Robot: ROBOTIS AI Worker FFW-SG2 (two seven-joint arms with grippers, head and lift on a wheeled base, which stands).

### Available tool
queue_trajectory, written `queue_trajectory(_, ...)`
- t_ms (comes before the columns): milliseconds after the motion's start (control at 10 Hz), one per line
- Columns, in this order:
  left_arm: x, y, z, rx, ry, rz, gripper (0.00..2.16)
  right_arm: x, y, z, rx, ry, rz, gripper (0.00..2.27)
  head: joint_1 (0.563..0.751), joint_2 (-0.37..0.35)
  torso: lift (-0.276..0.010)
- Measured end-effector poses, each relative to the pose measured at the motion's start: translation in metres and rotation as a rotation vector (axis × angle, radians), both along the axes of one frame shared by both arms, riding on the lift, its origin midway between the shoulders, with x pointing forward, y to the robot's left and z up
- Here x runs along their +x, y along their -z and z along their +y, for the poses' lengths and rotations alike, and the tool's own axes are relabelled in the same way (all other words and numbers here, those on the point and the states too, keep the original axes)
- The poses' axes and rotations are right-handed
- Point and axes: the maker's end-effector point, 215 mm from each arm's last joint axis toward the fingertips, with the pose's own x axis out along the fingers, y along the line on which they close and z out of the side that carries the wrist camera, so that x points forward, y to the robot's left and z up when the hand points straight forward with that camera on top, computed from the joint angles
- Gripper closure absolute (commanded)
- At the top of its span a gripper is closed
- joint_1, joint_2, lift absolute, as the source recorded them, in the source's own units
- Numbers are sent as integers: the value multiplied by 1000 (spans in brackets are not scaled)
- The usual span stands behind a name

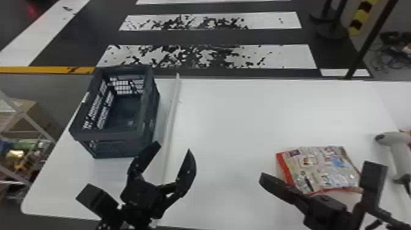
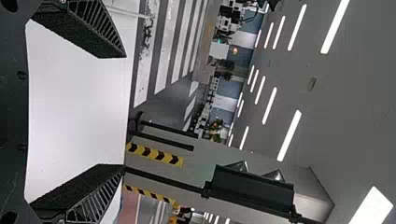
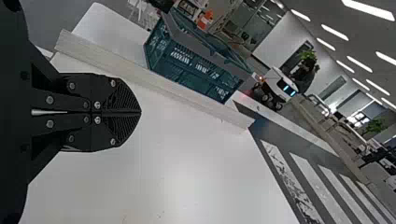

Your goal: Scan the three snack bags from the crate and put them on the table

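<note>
One white table spreads before me, with a slatted blue-gray plastic crate upright on its left side and a long pale strip just beside that. My left gripper points forward near the crate's closest end, its black fingers spread wide with a gap between them. My right gripper angles forward and to the left, fingers pressed together. Partly behind that arm in the head view, a silvery, red-edged snack bag lies flat on the table. Near the right edge I see a light gray handheld scanner.
</note>
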Motion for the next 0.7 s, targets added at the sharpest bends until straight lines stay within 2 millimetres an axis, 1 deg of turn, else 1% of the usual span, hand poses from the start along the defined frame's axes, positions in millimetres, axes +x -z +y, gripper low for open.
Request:
queue_trajectory(100, 0, -1, 1, 0, -2, -5, 22, 2, 17, -1, -30, 6, 19, 2159, 695, 111, -94)
queue_trajectory(200, -1, -2, 1, 0, -4, -10, 22, 6, 36, -8, -67, 27, 34, 2159, 695, 102, -94)
queue_trajectory(300, -2, -3, 3, 1, -6, -15, 22, 11, 50, -19, -100, 55, 42, 2159, 695, 85, -94)
queue_trajectory(500, -3, -3, 4, 3, -10, -20, 22, 16, 67, -51, -142, 119, 57, 2159, 695, 46, -94)
queue_trajectory(700, -4, -2, 6, 3, -16, -23, 26, 14, 74, -89, -139, 191, 80, 2159, 695, -17, -94)
